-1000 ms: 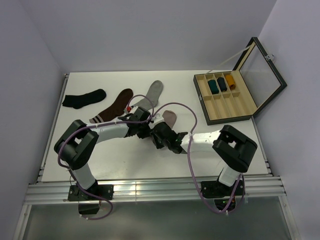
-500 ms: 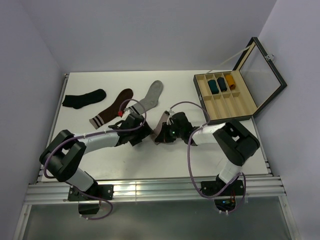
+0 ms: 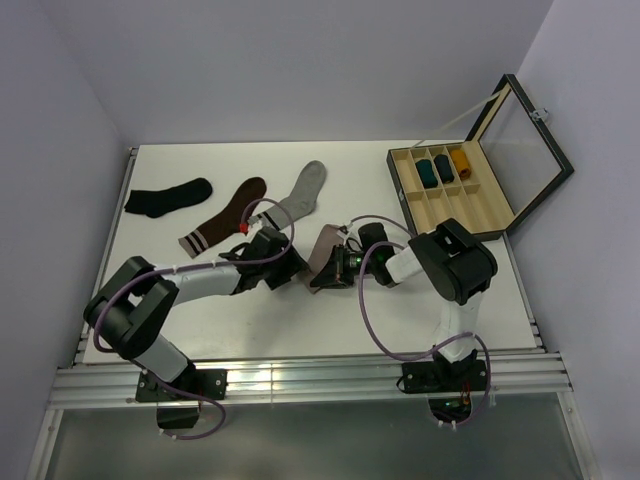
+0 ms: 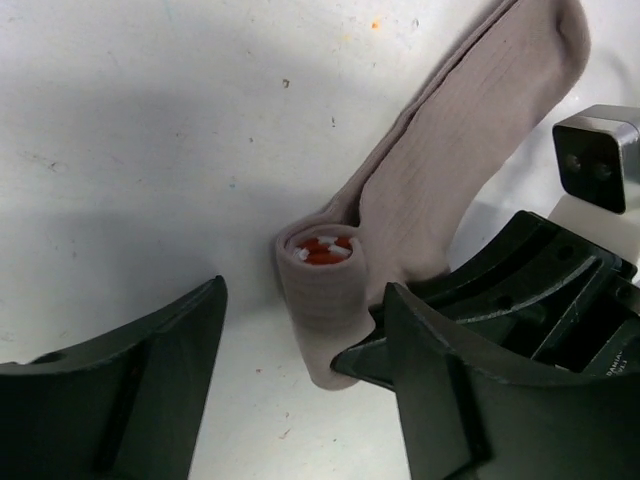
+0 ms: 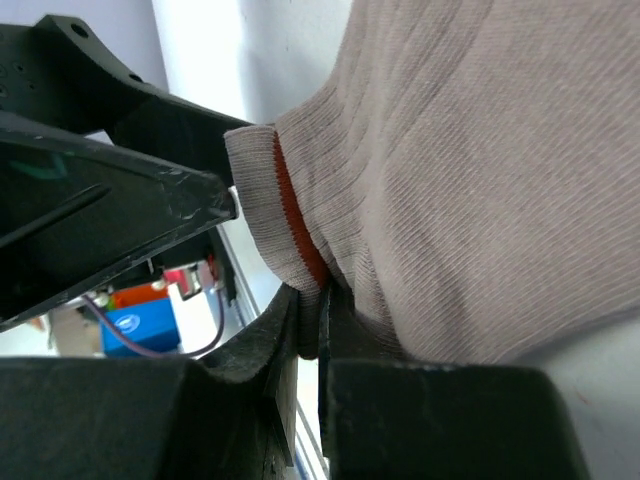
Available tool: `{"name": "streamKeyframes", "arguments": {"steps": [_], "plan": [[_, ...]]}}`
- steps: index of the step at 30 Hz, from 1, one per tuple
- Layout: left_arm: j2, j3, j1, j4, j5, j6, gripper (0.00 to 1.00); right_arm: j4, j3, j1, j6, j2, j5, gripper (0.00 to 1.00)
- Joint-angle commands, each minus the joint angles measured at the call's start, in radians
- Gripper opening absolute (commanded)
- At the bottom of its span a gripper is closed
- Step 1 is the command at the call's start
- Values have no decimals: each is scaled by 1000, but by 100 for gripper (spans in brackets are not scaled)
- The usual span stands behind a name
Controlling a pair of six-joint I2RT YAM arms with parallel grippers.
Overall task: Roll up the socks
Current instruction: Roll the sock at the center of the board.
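the pink sock (image 3: pixel 326 250) lies near the middle of the white worktop (image 3: pixel 300 325), slanting from its toe at the far end to its cuff at the near end. the cuff end is wound into a short, tight roll. in the left wrist view the roll's open end shows red and white stripes coiled inside. the rest of the sock stretches out flat from the roll.

the left end effector (image 4: pixel 305 292) stands wide open with the roll in the gap between its fingers (image 4: pixel 140 385). the finger on the left of that view is clear of the sock, and the other is just beside the roll, though i cannot tell if it touches. it holds nothing.

the right end effector (image 5: pixel 318 320) reaches in from the opposite side with its fingers almost together. they pinch the pink sock's fabric at the roll, just below the red cuff stripe.

the grey sock (image 3: pixel 305 188) lies flat and unrolled further back, its cuff end partly hidden by the left arm's cable. left of it lie a brown sock (image 3: pixel 228 212) with a pale striped cuff and a black sock (image 3: pixel 168 196).

at the far right an open wooden box (image 3: pixel 470 218) with divided compartments holds three rolled socks (image 3: pixel 443 168): dark green, dark teal and orange.
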Motion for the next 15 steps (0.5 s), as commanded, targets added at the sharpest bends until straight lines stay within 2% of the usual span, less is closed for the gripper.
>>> {"name": "streamKeyframes", "arguments": {"steps": [1, 10, 15], "plan": [[32, 48, -2, 7, 10, 14, 68, -63, 22, -11, 9, 33, -37, 6], [79, 62, -4, -14, 18, 7, 49, -103, 43, -23, 6, 50, -37, 7], [101, 79, -7, -53, 18, 10, 34, -161, 57, -23, -28, 23, -4, 9]]}}
